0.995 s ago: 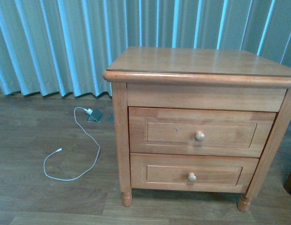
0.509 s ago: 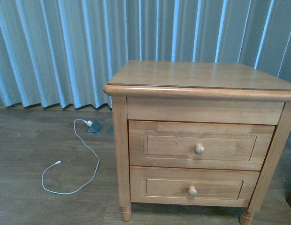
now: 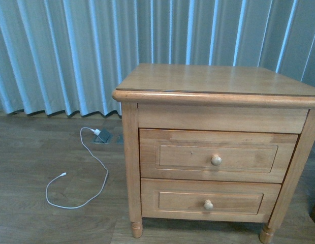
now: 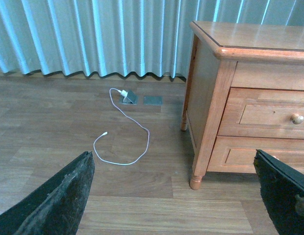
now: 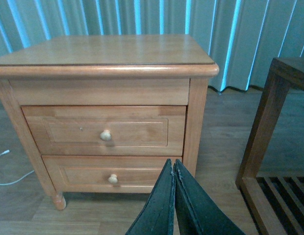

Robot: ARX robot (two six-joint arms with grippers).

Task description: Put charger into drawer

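The charger is on the floor, left of the nightstand. The drawer (image 3: 188, 157) is the upper one of a honey-coloured wooden nightstand (image 3: 213, 79), and it is closed, its round pale knob (image 3: 216, 160) facing me. It also shows as the drawer (image 4: 265, 115) and the drawer (image 5: 68, 132) in the wrist views. My left gripper (image 4: 172, 155) hangs open over the floor, left of the nightstand, with nothing between its fingers. My right gripper (image 5: 171, 162) is shut on nothing, in front of the nightstand's right front corner. Neither gripper shows in the front view.
The charger, a long thin white cable (image 3: 105, 173) with a white plug (image 3: 97, 133), lies looped on the wooden floor, at a floor socket plate (image 3: 103, 138). The shorter lower drawer (image 3: 178, 201) is closed. Curtains (image 3: 61, 51) hang behind. A dark wooden rack (image 5: 260, 142) stands right of the nightstand.
The nightstand sits lower in the front view than a second ago, so the camera has shifted. Nothing in the scene itself has moved.
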